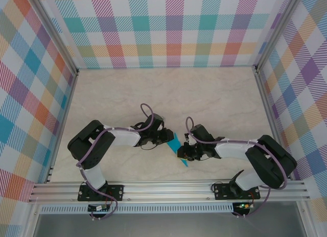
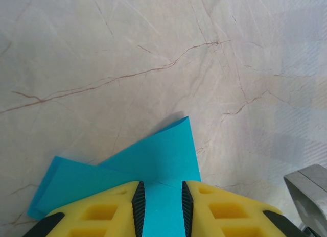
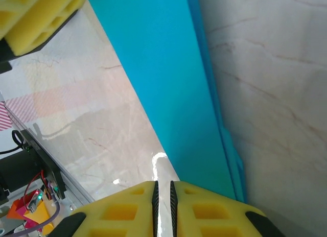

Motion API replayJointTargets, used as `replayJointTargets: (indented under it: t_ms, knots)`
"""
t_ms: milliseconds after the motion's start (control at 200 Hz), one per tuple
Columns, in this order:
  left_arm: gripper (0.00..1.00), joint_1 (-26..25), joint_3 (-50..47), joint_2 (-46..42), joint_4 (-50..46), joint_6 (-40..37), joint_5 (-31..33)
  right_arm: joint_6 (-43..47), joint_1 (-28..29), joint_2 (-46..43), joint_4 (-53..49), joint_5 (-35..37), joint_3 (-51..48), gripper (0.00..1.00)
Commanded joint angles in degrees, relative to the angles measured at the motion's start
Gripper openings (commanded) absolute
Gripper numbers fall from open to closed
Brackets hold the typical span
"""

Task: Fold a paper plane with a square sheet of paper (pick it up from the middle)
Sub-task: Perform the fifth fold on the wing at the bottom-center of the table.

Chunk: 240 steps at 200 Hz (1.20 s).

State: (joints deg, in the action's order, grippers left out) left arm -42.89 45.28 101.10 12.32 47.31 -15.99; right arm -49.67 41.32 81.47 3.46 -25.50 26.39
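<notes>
When viewed from the top external camera, the paper plane (image 1: 175, 143) is seen lying near the middle of the marble table (image 1: 153, 94), with its sharp tip directed toward 5 o'clock. It is flanked by the left gripper (image 1: 164, 137) at 10 o'clock and the right gripper (image 1: 184, 152) at 4 o'clock, and both are placed against its edges.

In the left wrist view, the left gripper (image 2: 162, 209) is shown at 6 o'clock with its jaws held slightly apart. The gap is filled by the paper plane (image 2: 153, 155), whose folded flaps are spread toward 9 and 12 o'clock over the table (image 2: 153, 53). Whether the paper is pinched cannot be told.

In the right wrist view, the right gripper (image 3: 163, 206) is shown at 6 o'clock with its jaws drawn almost together, leaving a thin slit. The paper plane (image 3: 168, 68) is run from 12 toward 5 o'clock, behind one yellow finger (image 3: 214, 214). A grip on it cannot be confirmed.
</notes>
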Motion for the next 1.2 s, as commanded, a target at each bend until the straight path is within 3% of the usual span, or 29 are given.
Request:
replayJointTargets:
  t_ms: [0, 280, 550, 810, 1195]
  knots:
    - [0.28, 0.0, -0.6, 3.5, -4.1, 0.2, 3.0, 1.2, -0.6, -1.6, -4.0, 0.4, 0.7, 0.17]
    - [0.28, 0.0, -0.5, 3.8, -4.3, 0.6, 3.3, 1.7, -0.9, 2.4, -1.5, -1.9, -4.4, 0.15]
    - [0.28, 0.3, -0.7, 3.7, -4.3, 0.7, 3.5, 4.6, -0.9, -7.1, -8.5, -2.1, -7.8, 0.17]
    - [0.28, 0.2, -0.4, 3.6, -4.2, 0.7, 3.4, 5.0, -0.9, -8.9, -12.8, -2.2, -8.6, 0.18]
    - [0.28, 0.2, -0.4, 3.2, -3.9, 0.5, 2.6, 6.8, -0.9, -12.9, -17.2, 0.0, 0.2, 0.22]
